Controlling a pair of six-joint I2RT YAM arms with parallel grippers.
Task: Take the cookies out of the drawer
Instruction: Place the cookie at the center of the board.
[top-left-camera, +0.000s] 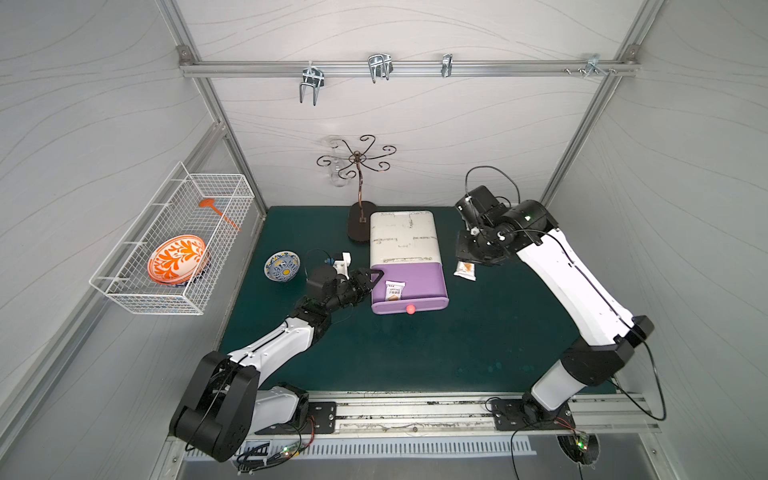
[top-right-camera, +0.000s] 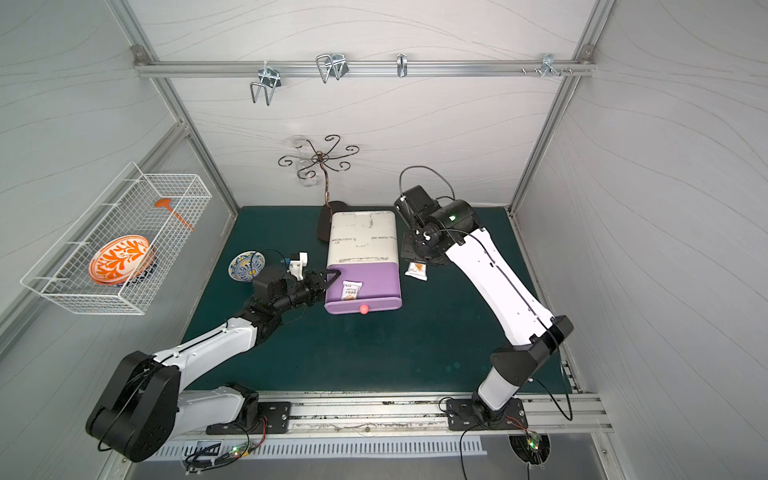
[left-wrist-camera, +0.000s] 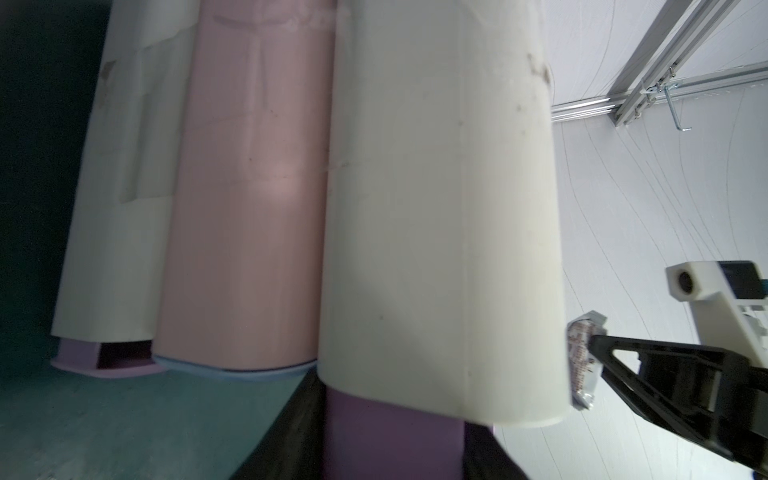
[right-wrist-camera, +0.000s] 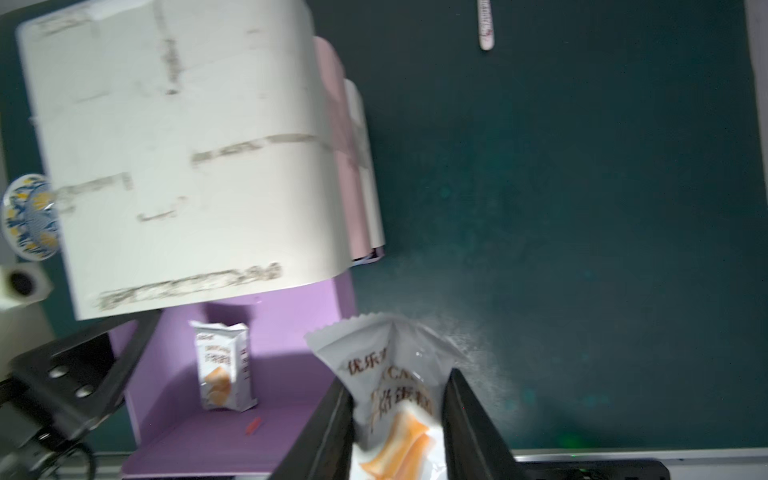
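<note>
Drawer of cabinet stands pulled open. Cookie A is out. It hangs in air just right of drawer, from R gripper. R wrist view: jaws flank A close on both sides. Cookie B is in drawer, flat on its floor nr the L wall, untouched. L gripper sits at that wall, one finger over the rim just beside B. Whether L jaws pinch the wall, can't tell. No other packets visible in open part; rear of drawer hidden under cabinet. Est. approx half done. To do: set A down on mat, lift B out onto mat.
</note>
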